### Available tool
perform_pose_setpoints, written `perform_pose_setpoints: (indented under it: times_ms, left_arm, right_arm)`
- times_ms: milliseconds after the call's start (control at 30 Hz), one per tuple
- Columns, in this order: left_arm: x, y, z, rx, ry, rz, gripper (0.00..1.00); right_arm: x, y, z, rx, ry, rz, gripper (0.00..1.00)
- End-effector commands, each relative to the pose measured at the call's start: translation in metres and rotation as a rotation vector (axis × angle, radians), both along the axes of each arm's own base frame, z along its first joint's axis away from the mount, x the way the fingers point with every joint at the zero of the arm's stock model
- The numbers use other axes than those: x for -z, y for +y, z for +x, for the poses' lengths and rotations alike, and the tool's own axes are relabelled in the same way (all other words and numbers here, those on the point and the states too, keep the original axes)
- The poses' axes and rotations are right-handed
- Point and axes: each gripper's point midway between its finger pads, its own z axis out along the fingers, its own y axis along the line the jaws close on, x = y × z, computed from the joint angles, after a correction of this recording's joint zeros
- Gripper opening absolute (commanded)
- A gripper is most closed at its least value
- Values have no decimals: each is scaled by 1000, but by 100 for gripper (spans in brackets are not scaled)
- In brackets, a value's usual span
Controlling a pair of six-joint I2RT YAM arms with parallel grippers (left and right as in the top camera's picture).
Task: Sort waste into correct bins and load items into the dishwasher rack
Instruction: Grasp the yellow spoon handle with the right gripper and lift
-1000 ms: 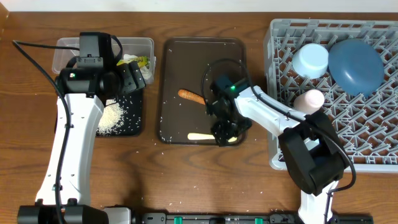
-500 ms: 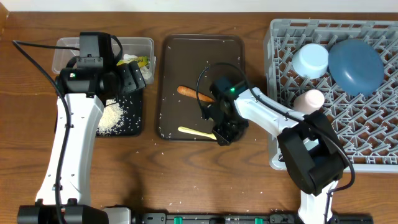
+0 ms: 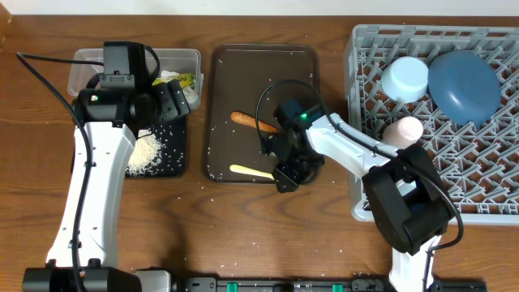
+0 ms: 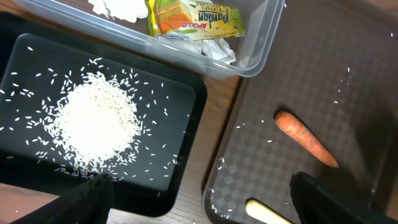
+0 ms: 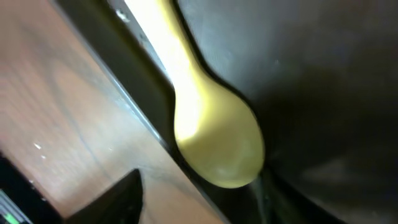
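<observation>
Right gripper: the right gripper (image 3: 286, 174) is low over the near edge of the dark brown serving tray (image 3: 243, 65). Its jaws look partly spread, straddling the bowl end of the spoon rather than pinching it.
Right gripper contact: in the wrist view one finger (image 5: 121, 199) stands clear of the pale yellow spoon (image 5: 214, 140), with bare desk (image 3: 324, 243) showing between them. The other finger is lost in shadow, so I cannot tell whether it touches.
Spoon: it lies flat along the tray's near rim, bowl to the right under the gripper and handle pointing left.
Step in hand: my reading is that the spoon is being picked up for the rack.
Next move: it calls for closing across the spoon's bowl or neck. The spoon is thin and hugs the rim, so a finger may ride up or push it away. It must then be lifted clear and carried right.
Carrot: the carrot (image 3: 247, 122) lies farther back on the same tray, not yet binned.
Dishwasher rack: the dishwasher rack (image 3: 486, 186) sits at the right, already holding the dark blue plate (image 3: 464, 85), a light blue bowl (image 3: 404, 79) and the white-pink cup (image 3: 403, 130).
Left gripper: the left gripper (image 4: 205, 196) is spread wide and empty, hovering above the bins.
Bins: the rice (image 4: 93, 124) is heaped in the black tray (image 4: 180, 118). The wrapper (image 4: 196, 15) and tissue (image 4: 118, 6) lie in the clear tub (image 4: 261, 43) beyond it.
</observation>
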Motion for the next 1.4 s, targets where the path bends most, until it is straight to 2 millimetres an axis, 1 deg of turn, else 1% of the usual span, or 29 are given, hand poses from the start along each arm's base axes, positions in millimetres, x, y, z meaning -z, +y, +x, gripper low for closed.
perform_pose_setpoints:
  times_ms: [0,67,267,367,533,667,733,867,1000,1100,1200,1300,1367]
  left_arm:
    - [-7,3,2,-8,-19,11,93]
    - [-7,3,2,-8,-19,11,93]
    - [-7,3,2,-8,-19,11,93]
    - [-7,3,2,-8,-18,11,93]
    - [-7,3,2,-8,-19,11,93]
    - [-7,3,2,-9,-19,11,93]
    - [-7,3,2,-9,-19,11,93]
    - [-7,3,2,-8,-18,11,93]
    - [-7,3,2,-8,-18,11,93]
    - [-7,3,2,-8,-18,11,93]
    - [-7,3,2,-8,-18,11,93]
    - [-7,3,2,-8,-19,11,93]
    - [-7,3,2,-8,-19,11,93]
  right_arm:
    - [-6,16,9,-15,-21,68,65]
    - [-6,19,14,-16,-44,78,67]
    - [1,16,29,-26,-132,28,66]
    - [4,21,31,-35,-147,37,66]
    - [11,25,24,-64,-138,21,64]
    - [13,24,21,-75,-135,3,55]
    - [13,23,20,-75,-131,-1,47]
    - [17,20,19,-75,-127,-17,36]
    - [24,17,20,-76,-123,-42,29]
    - [28,15,19,-75,-114,-48,20]
    - [28,14,20,-71,-113,-48,18]
    - [28,13,23,-50,-117,-52,19]
    - [29,9,28,-17,-128,-76,19]
